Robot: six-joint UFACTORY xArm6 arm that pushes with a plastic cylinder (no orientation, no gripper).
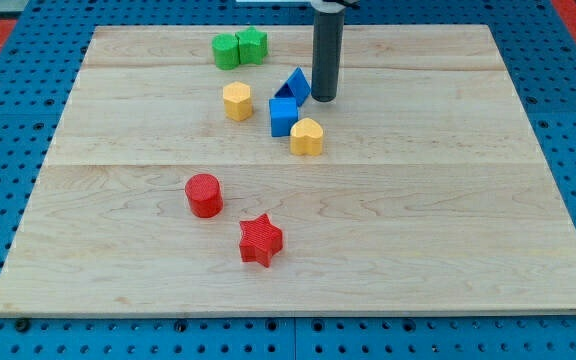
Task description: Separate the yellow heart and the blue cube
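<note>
The yellow heart (307,136) lies near the board's middle, touching the lower right of the blue cube (283,115). A blue triangular block (296,84) sits just above the cube, touching it. My tip (324,98) stands on the board just right of the blue triangle and above right of the cube, a short way above the heart.
A yellow hexagonal block (236,101) lies left of the cube. A green cylinder (227,50) and a green star (252,44) sit together near the top edge. A red cylinder (204,195) and a red star (260,240) lie lower left. The wooden board (448,220) rests on blue pegboard.
</note>
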